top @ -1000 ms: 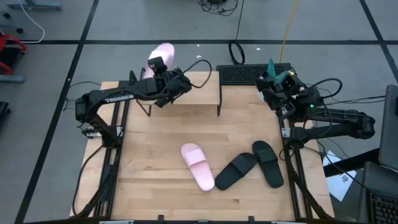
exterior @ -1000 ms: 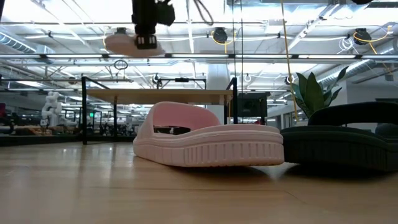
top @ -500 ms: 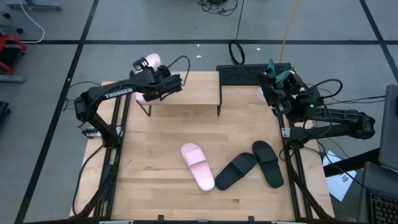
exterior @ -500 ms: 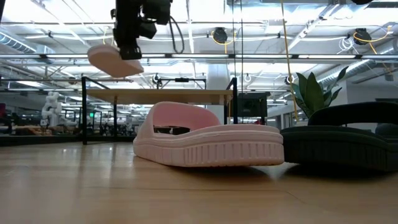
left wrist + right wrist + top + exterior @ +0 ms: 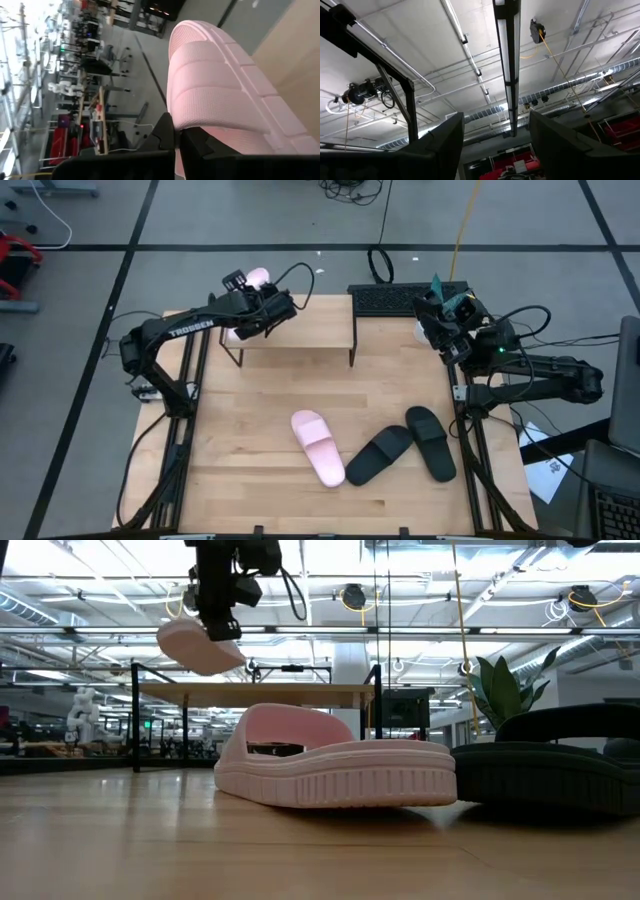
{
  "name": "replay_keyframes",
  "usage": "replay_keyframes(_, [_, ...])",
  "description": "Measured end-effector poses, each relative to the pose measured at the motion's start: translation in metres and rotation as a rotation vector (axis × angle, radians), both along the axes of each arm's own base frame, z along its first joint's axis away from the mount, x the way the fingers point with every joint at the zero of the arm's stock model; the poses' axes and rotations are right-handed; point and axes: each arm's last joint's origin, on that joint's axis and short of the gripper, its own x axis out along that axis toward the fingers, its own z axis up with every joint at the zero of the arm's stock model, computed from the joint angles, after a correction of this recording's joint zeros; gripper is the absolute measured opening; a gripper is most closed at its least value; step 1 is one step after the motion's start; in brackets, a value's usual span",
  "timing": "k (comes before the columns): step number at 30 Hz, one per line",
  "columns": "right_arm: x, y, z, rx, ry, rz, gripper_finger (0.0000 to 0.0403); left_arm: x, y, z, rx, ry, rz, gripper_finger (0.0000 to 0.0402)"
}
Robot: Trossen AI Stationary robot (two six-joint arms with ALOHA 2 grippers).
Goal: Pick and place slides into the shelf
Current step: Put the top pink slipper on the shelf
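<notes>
My left gripper (image 5: 258,308) is shut on a pale pink slide (image 5: 256,277) and holds it in the air over the left end of the shelf (image 5: 305,322), a light-wood plank on black legs at the table's far side. In the low view the slide (image 5: 200,646) slants above the shelf top (image 5: 260,690). A second pink slide (image 5: 318,446) and two black slides (image 5: 380,454) (image 5: 431,442) lie flat on their soles on the table's near half. My right gripper (image 5: 440,306) waits at the far right, pointing up, open (image 5: 495,145). My left gripper pinches the pink slide near its middle, at the edge of the strap, the ribbed sole (image 5: 210,125) across from the fingers (image 5: 165,134). The fingers lie along the slide, which reaches away from them. It is lifted clear of the shelf and slants. The gripper hides what the far finger is on.
A black keyboard (image 5: 405,298) lies just beyond the table's far edge, next to the shelf's right end. Black frame rails (image 5: 190,395) run along both sides of the table. The shelf top is bare. A potted plant (image 5: 500,690) stands in the room behind.
My left gripper has sunk a little toward the shelf's left end and rolled its wrist, still shut. The pink slide in it has tipped from level to slanting and hangs lower, nearer the shelf top.
</notes>
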Motion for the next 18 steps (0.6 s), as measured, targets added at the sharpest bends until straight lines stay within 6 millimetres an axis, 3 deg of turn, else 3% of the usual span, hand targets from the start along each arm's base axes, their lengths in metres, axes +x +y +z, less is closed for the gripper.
replay_keyframes(12, [0.000,0.000,0.000,-0.002,-0.001,0.001,0.0215,0.015,0.010,-0.044,-0.025,0.168,0.017,0.0000])
replay_keyframes(18, [0.000,0.001,0.000,-0.004,0.000,0.002,0.0215,0.016,0.011,-0.051,-0.014,0.222,0.026,0.0000])
